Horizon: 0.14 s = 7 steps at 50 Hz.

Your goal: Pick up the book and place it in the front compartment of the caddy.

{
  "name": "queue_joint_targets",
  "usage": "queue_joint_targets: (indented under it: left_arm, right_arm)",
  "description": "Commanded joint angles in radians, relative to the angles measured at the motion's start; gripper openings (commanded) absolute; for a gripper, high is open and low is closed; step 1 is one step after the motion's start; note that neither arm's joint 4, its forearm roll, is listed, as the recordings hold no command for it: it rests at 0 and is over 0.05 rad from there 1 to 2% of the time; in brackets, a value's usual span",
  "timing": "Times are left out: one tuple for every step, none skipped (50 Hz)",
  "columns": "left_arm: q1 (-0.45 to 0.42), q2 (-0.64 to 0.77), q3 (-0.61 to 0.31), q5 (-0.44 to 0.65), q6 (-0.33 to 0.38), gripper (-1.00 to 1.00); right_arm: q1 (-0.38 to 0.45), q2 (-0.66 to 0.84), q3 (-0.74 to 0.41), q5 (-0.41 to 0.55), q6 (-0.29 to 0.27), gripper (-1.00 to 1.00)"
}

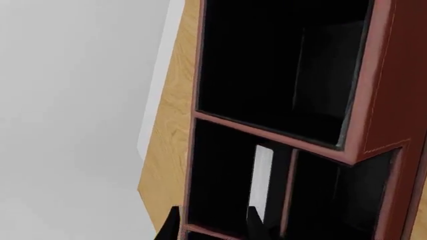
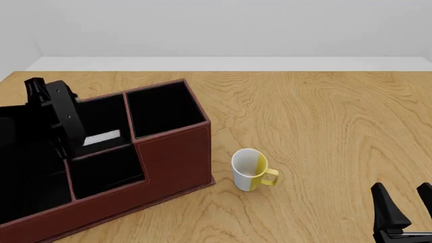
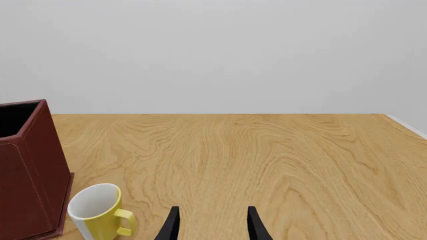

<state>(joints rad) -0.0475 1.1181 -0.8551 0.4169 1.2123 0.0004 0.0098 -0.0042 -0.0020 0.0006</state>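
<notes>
book [image 1: 264, 184]: standing on edge inside a caddy [image 2: 172, 167] slot, white page edge up, directly ahead of left hand [image 1: 215, 224]. left hand: fingers apart, empty, poised above that slot, possibly the front one. right hand [image 2: 403, 207]: apart, idle, well off across counter [image 2: 324, 121].

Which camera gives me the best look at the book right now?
The left wrist view: the book shows its white page edge standing inside a caddy slot. The front view shows only a white sliver beside the left arm. The right wrist view doesn't show it.
</notes>
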Motion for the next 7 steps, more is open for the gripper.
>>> queue_joint_targets:
  left_arm:
    - [-0.019, -0.046, -0.039, 0.058, -0.001, 1.0]
    - [-0.023, -0.059, -0.042, 0.075, -0.003, 1.0]
    - [-0.031, -0.081, -0.055, 0.102, -0.012, 1.0]
    - [-0.033, -0.086, -0.055, 0.106, -0.01, 1.0]
    - [-0.037, -0.099, -0.058, 0.118, -0.008, 1.0]
    - [-0.039, -0.107, -0.061, 0.126, -0.009, 1.0]
    - [-0.042, -0.123, -0.061, 0.136, -0.004, 1.0]
  right_arm:
    - [0.0, 0.0, 0.0, 0.0, 0.0, 1.0]
    - [0.0, 0.0, 0.0, 0.0, 0.0, 1.0]
    - [0.0, 0.0, 0.0, 0.0, 0.0, 1.0]
    - [0.0, 0.0, 0.0, 0.0, 0.0, 1.0]
    - [0.0, 0.0, 0.0, 0.0, 0.0, 1.0]
    - [0.0, 0.0, 0.0, 0.0, 0.0, 1.0]
    - [0.0, 0.0, 0.0, 0.0, 0.0, 1.0]
